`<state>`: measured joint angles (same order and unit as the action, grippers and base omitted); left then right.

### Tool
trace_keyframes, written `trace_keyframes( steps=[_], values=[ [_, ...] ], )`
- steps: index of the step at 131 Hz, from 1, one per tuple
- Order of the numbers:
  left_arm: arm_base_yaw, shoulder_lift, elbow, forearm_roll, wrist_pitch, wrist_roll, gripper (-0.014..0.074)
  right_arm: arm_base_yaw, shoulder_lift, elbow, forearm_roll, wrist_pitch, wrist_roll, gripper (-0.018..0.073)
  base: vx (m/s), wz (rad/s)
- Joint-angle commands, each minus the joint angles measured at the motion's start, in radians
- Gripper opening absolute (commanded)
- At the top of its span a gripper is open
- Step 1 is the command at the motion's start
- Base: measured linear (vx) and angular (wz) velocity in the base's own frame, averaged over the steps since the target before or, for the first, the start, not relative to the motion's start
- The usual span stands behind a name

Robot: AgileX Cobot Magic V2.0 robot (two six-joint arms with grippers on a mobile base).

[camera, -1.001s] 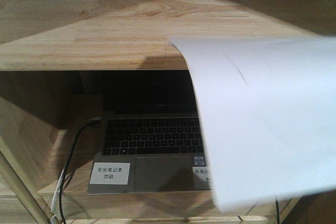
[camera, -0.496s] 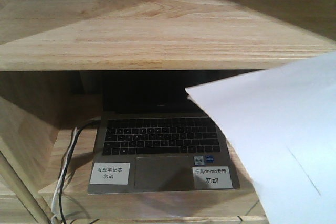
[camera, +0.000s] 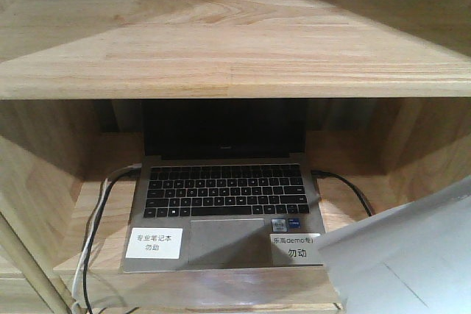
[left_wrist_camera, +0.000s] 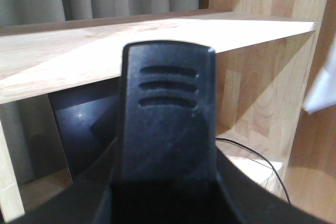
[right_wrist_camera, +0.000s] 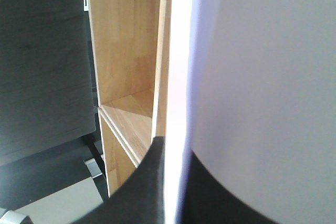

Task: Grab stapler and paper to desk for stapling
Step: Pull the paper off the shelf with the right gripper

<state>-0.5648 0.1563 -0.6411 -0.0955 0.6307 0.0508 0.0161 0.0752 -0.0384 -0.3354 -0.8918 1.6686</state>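
the paper (camera: 401, 262) covers the near right corner of the laptop (camera: 224, 196) in the front view, and the right fingers (right_wrist_camera: 152, 182) pinch its edge outside that view; the left fingers' state cannot be told.

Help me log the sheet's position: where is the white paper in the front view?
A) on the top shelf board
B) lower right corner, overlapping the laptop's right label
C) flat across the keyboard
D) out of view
B: the paper sits lower right, its edge hiding part of the laptop's right label.
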Motion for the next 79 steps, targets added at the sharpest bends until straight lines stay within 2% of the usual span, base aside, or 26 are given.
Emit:
trace_keyframes(
  steps=[1, 79],
  values=[
    [-0.003, 0.015, -0.029, -0.010, -0.122, 0.001, -0.0006, -0.007, 0.013, -0.025, 0.005, -0.035, 0.000, -0.0007, 0.00, 0.00],
    [-0.003, 0.015, -0.029, -0.010, -0.122, 0.001, -0.0006, -0.007, 0.013, -0.025, 0.004, -0.042, 0.000, -0.0007, 0.00, 0.00]
  ],
)
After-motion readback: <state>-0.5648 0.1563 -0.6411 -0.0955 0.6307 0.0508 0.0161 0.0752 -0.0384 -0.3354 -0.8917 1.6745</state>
